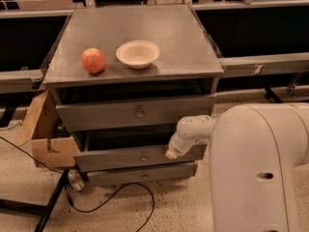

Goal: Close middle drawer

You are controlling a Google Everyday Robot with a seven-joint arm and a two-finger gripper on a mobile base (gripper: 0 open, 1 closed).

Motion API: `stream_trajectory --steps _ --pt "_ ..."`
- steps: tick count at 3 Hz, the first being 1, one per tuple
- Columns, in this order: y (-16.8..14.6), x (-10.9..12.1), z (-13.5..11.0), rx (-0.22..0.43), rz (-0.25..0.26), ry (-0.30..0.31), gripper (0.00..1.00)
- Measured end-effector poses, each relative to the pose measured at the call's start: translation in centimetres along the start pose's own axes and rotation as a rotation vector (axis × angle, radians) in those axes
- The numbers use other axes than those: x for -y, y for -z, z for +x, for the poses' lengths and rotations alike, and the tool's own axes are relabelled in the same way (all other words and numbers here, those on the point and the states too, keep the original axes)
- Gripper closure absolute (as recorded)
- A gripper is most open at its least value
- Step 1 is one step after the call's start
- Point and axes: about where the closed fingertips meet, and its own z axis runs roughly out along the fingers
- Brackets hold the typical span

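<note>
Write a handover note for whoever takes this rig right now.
The gripper is low, at the right part of the middle drawer front, seemingly touching it.
The middle drawer is pulled out, with a dark gap above its front, standing proud of the lowest drawer.
Done: gripper placed at the front.
Left: push the drawer in flush.
An apple and a bowl sit apart on the cabinet top.
</note>
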Motion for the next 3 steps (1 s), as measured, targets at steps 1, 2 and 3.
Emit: stream_trajectory --steps 1,2,3 --pt "0.7 1.84 -1.25 0.019 0.033 0.0 0.95" --pt "0.98 1.56 -1.21 0.019 0.033 0.0 1.0" --pt "1.09 1.42 -1.25 0.02 0.034 -0.002 1.0"
